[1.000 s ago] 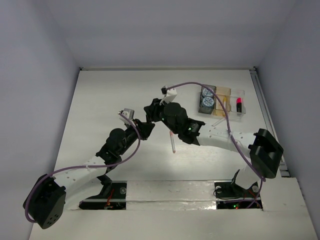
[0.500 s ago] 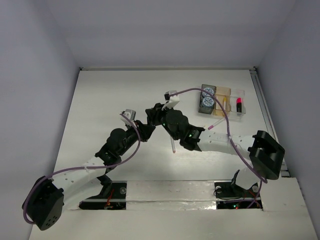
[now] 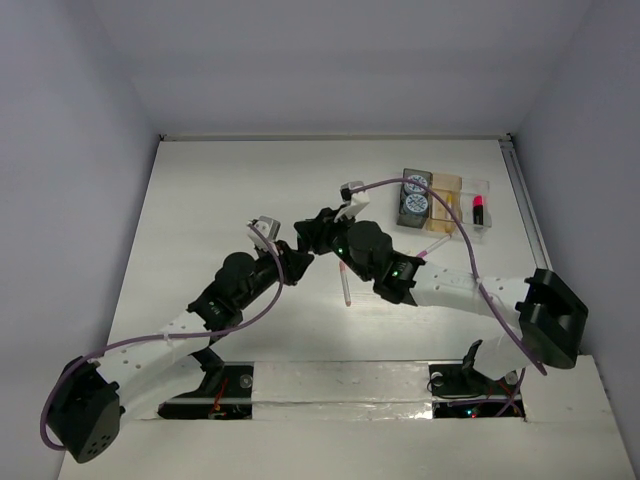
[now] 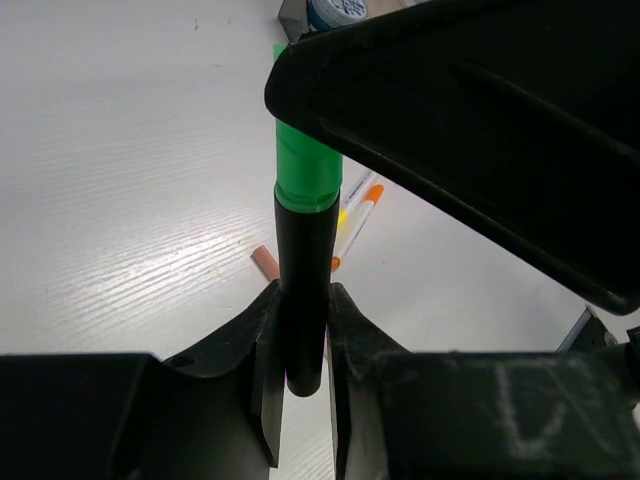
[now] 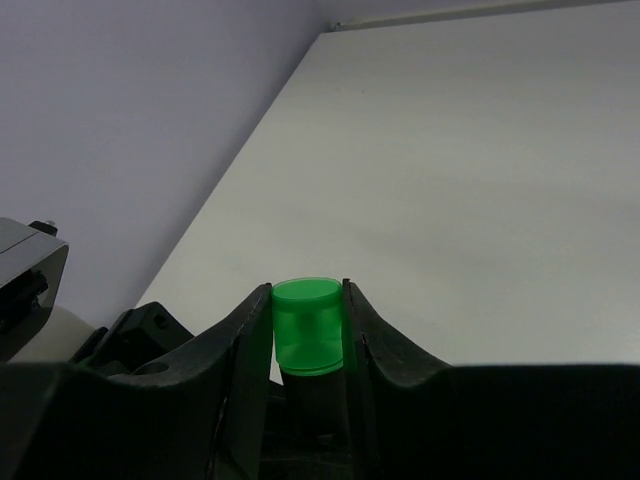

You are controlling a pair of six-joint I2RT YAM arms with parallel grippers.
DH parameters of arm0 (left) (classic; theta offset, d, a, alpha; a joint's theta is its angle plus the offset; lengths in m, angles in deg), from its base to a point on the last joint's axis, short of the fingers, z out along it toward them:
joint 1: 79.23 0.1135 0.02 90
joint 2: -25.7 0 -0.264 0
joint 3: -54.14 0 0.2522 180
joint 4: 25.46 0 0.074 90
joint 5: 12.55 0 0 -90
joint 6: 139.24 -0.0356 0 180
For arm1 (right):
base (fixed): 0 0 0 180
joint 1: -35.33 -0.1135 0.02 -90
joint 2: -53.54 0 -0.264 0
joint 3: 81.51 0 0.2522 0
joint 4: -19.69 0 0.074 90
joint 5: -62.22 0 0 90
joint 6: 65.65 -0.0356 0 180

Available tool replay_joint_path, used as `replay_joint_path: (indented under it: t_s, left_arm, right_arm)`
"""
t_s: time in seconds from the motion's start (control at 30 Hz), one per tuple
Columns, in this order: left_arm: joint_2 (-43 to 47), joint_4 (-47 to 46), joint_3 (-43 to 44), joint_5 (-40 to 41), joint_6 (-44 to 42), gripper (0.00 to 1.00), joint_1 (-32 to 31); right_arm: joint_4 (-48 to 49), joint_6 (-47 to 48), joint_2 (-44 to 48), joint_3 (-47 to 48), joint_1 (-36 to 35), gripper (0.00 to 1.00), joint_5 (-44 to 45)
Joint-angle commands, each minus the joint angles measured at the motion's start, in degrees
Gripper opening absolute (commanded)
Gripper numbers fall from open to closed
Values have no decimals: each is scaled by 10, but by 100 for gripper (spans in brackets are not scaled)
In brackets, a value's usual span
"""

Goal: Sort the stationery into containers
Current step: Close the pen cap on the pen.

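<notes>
Left gripper [image 4: 303, 345], seen by me through its wrist camera: both fingers are pressed shut against the black barrel of a highlighter [image 4: 302, 260], which points away from the lens. Its green cap [image 4: 305, 170] runs into the right gripper [image 5: 308, 335], whose fingers clamp the cap from either side. Both grippers thus hold the one highlighter, lifted clear of the table [image 3: 220, 200] near its middle and well apart from the trays [image 3: 487, 185].

From above, I read the row of trays at the far right. The dark grey one at the left end holds two blue-white rolls [image 3: 415, 195], and a pink-capped highlighter [image 3: 478, 210] lies in the clear one at the right end. A pink-white pen [image 3: 345, 287] lies on the table beside the right arm. In the left wrist view, an orange-tipped pen [image 4: 362, 205] and a yellow pen [image 4: 343, 215] lie side by side on the table beyond the held highlighter.
</notes>
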State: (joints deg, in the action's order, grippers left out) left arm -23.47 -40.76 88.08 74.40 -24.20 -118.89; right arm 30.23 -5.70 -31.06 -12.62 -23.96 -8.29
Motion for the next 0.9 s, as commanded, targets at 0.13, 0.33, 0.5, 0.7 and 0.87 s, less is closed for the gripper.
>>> replay_joint_path:
  t_s: [0.13, 0.33, 0.5, 0.7, 0.87]
  left_arm:
    - [31, -122, 82, 75, -17, 0, 19]
    - [16, -130, 101, 74, -15, 0, 19]
    - [5, -131, 114, 87, -23, 0, 24]
    - [1, -134, 119, 102, -22, 0, 37]
    - [-4, -137, 128, 122, -30, 0, 42]
  right_arm:
    - [-154, -38, 24, -72, -29, 0, -115]
    - [-191, -41, 0, -86, -59, 0, -73]
    - [-258, -69, -43, -69, -108, 0, 2]
    - [-308, -134, -86, -64, -127, 0, 54]
    - [-300, -164, -139, -50, -144, 0, 50]
